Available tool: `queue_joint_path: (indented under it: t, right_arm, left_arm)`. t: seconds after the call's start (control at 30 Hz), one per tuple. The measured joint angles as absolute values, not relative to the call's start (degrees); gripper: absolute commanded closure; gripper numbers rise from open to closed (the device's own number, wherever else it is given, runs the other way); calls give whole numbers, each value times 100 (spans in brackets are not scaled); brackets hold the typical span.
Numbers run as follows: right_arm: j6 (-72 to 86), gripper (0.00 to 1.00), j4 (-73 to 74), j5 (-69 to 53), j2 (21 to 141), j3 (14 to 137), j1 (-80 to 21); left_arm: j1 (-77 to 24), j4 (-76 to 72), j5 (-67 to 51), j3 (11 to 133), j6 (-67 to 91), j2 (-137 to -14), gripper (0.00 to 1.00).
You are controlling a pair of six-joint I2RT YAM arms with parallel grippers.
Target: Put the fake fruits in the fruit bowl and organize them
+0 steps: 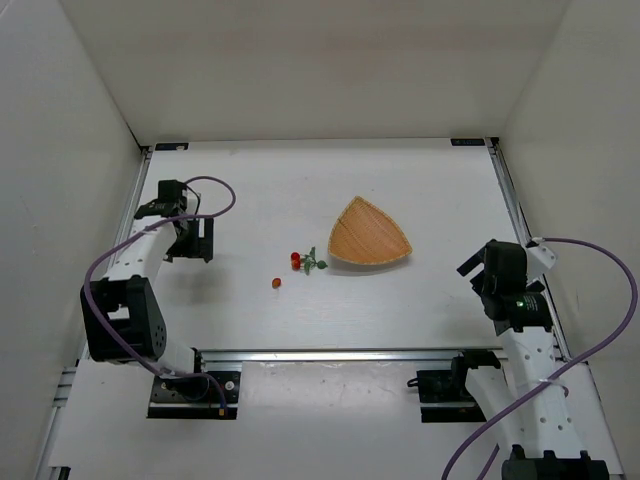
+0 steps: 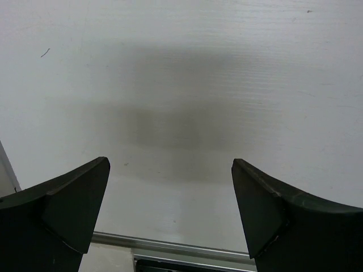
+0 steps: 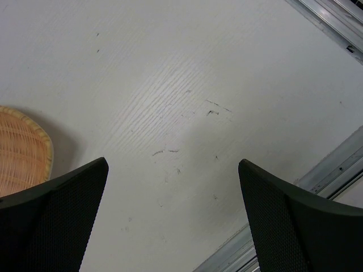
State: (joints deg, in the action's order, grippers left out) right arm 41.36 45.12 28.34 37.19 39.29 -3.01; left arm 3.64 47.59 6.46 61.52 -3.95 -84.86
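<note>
White enclosure walls [image 1: 300, 60] close three sides of a white table [image 1: 250, 190], with an aluminium rail [image 1: 340, 353] across its near edge.

Item 1, fruit bowl [image 1: 368, 235]: a woven tan basket, rounded-triangle in outline, sits upright on the table right of centre. Nothing lies in it. My right wrist camera catches its rim at 9 o'clock in the frame.

Item 2, red berry cluster [image 1: 298, 260]: lies on the bare table just beside the bowl, at 8 o'clock from it. Its green stem points toward the rim and appears to stop short of touching, though the detail is too small to be sure.

Item 3, single orange-red fruit [image 1: 276, 283]: on the table at 7 o'clock from the cluster, near it but apart.

Item 4, my left gripper [image 2: 170, 170]: jaws spread wide, nothing between them, only table surface and shadow below. It stands at 9 o'clock from the cluster, well apart.

Item 5, my right gripper [image 3: 173, 167]: jaws likewise spread wide and holding nothing, over scuffed table at 4 o'clock from the bowl.
</note>
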Motion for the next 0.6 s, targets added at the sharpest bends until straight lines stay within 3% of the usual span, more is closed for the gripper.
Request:
queue_joint_path:
  t: [0.23, 0.47, 0.6]
  right_arm:
    - [4134, 0, 4510, 2801, 3874, 3927, -301]
    - [4110, 0, 4495, 2628, 4145, 3927, -301]
    - [4110, 0, 4493, 2519, 4239, 3927, -301]
  left_arm:
    - [-1, 4845, 539, 6154, -679, -8311, 0]
    - [-2897, 4777, 1472, 6143, -1363, -8051, 0]
    - [-3800, 4718, 1730, 6130, -1638, -8385, 0]
